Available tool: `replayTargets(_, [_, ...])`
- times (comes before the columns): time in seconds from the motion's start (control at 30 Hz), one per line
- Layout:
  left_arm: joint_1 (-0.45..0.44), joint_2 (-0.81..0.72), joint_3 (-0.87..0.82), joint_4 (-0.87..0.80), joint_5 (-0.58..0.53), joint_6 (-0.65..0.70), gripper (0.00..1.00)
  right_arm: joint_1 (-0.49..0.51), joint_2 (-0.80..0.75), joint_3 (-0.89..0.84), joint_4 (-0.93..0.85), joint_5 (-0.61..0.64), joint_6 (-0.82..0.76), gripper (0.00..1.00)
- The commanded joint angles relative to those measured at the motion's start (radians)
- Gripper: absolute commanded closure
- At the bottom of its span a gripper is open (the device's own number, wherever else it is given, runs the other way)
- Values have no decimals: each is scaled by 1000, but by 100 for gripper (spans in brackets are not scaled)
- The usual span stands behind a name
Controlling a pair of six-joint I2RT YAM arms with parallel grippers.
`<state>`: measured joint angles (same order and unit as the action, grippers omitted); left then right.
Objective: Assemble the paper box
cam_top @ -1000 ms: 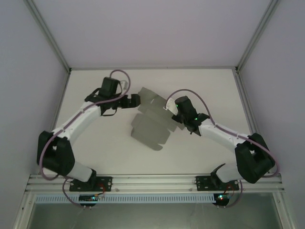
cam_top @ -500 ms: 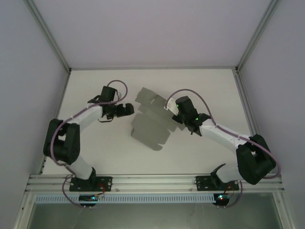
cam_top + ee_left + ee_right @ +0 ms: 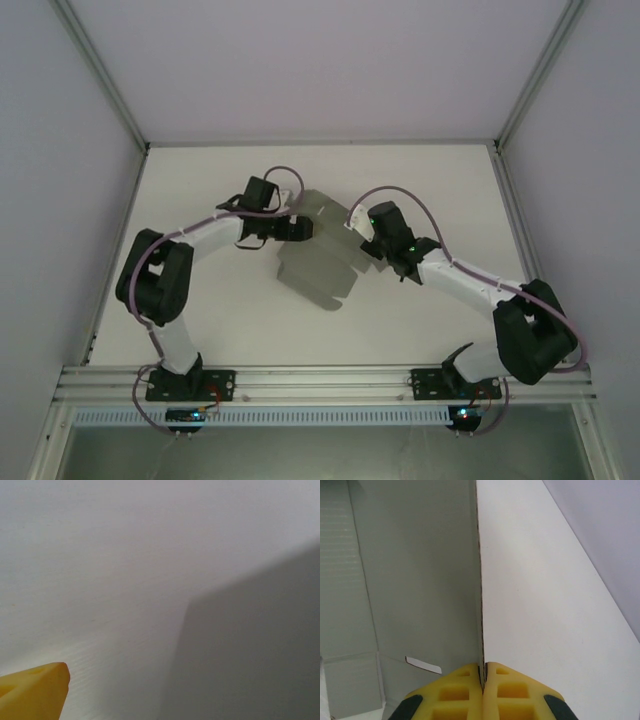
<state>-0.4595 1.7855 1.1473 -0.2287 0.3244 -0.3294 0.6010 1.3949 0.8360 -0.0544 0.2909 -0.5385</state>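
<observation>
Cardboard this thin looks light and floppy. Left fingers (image 3: 298,228), spread wide, hang at eleven o'clock of the half-folded paper box (image 3: 318,268) on the worktop (image 3: 250,320). Right fingers (image 3: 483,671) clench its raised side flap at two o'clock. Holding near creases seems safest.

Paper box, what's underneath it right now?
The white table shows around the paper box, with nothing poking out from beneath. The spot directly under the grey sheet is covered, so I cannot tell. One upright flap is pinched by the right gripper.

The white table (image 3: 450,180) bears a partly folded grey paper box (image 3: 315,270).
</observation>
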Motion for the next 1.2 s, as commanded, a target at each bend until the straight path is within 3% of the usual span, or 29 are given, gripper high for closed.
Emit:
replayTargets(0.0, [-24,40,15,11,-46,17,6,13,7,6,42,-52,28,100])
replayTargets(0.2, [-59,47,9,14,-150,-2,9,19,5,10,24,-49,14,100])
replayTargets(0.37, [-56,-90,-50,10,-149,-7,1,20,8,27,-4,30,-133,100])
replayTargets(0.57, [16,-285,-97,-68,-135,-40,0,29,41,34,95,180,-410,100])
replayTargets(0.73, [106,-365,-106,-76,-142,-58,0,51,77,19,300,196,-567,100])
replayTargets(0.93, [232,-273,-38,-79,-123,-116,0,80,176,19,503,219,-729,100])
replayTargets(1.17, [267,-76,38,-36,-84,-65,0,92,302,-64,815,174,-824,100])
